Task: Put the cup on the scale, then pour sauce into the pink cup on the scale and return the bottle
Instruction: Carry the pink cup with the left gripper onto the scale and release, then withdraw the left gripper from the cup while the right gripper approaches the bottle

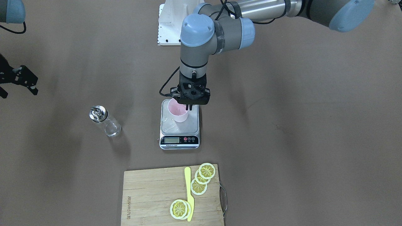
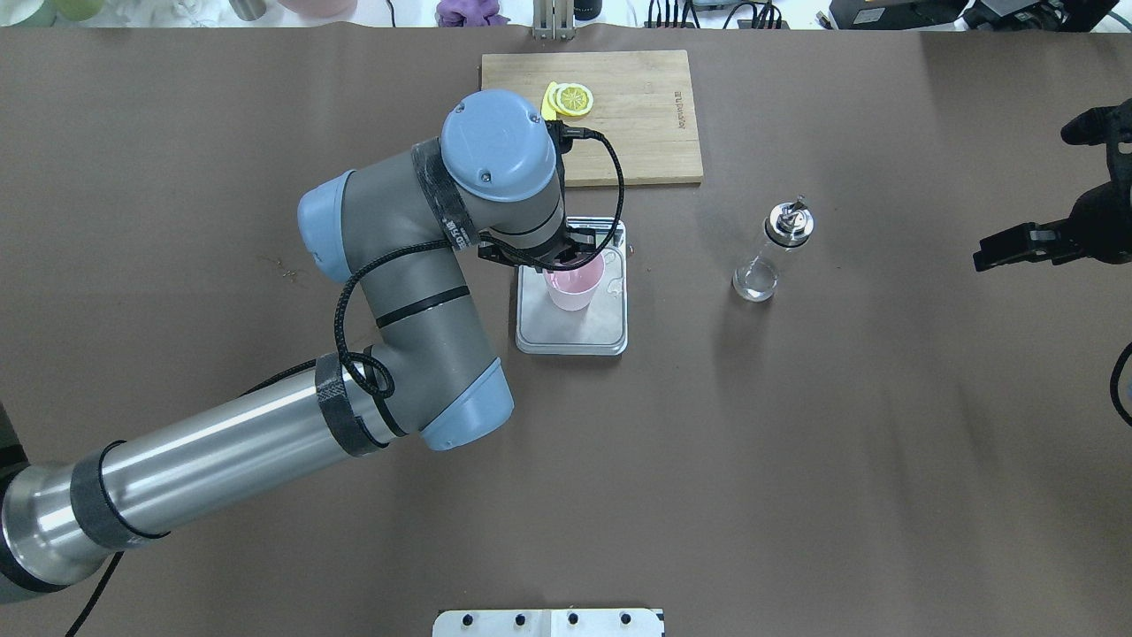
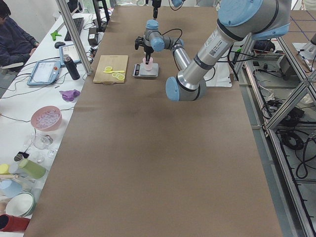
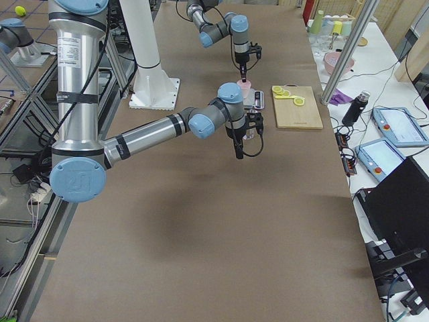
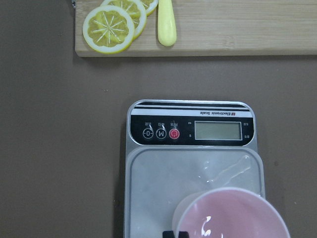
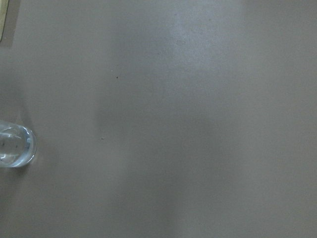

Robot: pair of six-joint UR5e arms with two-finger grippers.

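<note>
I count one cup [image 1: 178, 113] standing on one scale [image 1: 179, 140], with my left hand [image 1: 188, 107] clamped on its rim. One bottle [image 1: 105, 121] stands well apart on the brown worktop [image 1: 282, 157], and my right hand [image 1: 19, 91] is spread off to one side of it. One board [image 1: 150, 191] carries five lemon slices [image 1: 207, 170].

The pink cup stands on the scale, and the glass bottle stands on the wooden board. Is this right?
Not quite: the bottle stands on the bare table, apart from the wooden board; the overhead view shows it. The pink cup does stand on the scale.

Lemon slices [image 1: 207, 170], yellow knife [image 1: 189, 191] on cutting board [image 1: 150, 194]
</note>
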